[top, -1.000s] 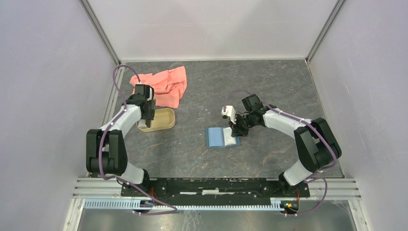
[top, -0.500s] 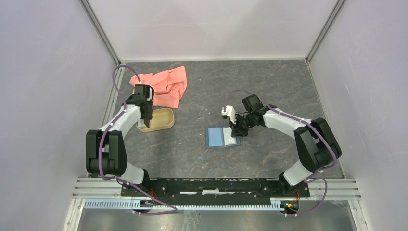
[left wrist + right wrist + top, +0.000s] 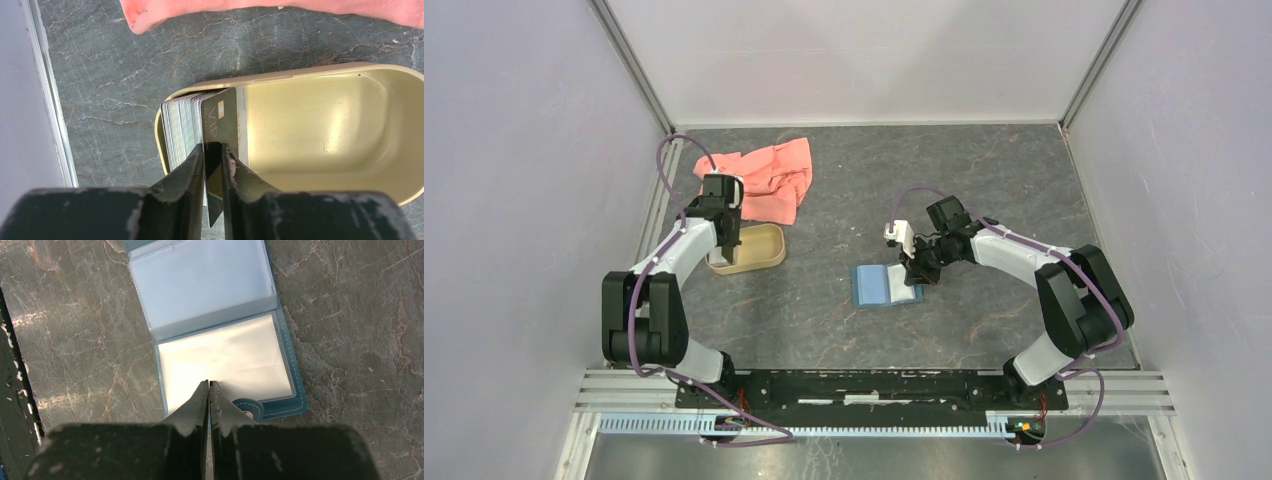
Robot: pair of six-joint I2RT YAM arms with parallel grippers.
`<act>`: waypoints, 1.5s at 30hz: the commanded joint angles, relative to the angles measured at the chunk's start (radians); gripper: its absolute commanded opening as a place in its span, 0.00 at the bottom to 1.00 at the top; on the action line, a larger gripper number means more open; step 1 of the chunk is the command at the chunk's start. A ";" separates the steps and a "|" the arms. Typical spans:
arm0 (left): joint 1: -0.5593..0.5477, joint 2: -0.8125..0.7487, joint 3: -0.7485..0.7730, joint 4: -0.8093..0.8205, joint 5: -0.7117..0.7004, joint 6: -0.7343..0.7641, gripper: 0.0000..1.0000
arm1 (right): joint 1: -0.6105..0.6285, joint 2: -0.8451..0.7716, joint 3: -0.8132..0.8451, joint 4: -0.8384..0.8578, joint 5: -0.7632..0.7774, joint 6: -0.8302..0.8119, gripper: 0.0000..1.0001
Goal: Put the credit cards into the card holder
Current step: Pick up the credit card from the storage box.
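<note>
A stack of credit cards (image 3: 182,125) stands on edge at the left end of a tan oval dish (image 3: 300,75). My left gripper (image 3: 213,146) reaches into that end, its jaws a narrow gap apart on either side of a dark olive card marked VIP (image 3: 222,117). From above, the left gripper (image 3: 726,257) points down into the dish (image 3: 769,262). The teal card holder (image 3: 215,300) lies open on the table, its near pocket pale cream. My right gripper (image 3: 209,382) is shut, tips at that pocket's near edge beside the snap tab (image 3: 248,409). The holder (image 3: 874,285) lies mid-table under the right gripper (image 3: 916,277).
A salmon-pink cloth (image 3: 764,178) lies crumpled just beyond the dish, its edge along the top of the left wrist view (image 3: 300,7). A metal rail (image 3: 50,100) runs along the table's left edge close to the dish. Enclosure walls surround the grey marbled table.
My left gripper's jaws have narrowed around the card in the dish. Neither arm has shifted noticeably, and the right gripper stays shut at the holder.
</note>
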 commanded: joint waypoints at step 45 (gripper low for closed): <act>0.004 -0.235 -0.007 0.207 0.910 -0.445 0.02 | 0.005 -0.023 0.038 -0.041 -0.134 -0.043 0.16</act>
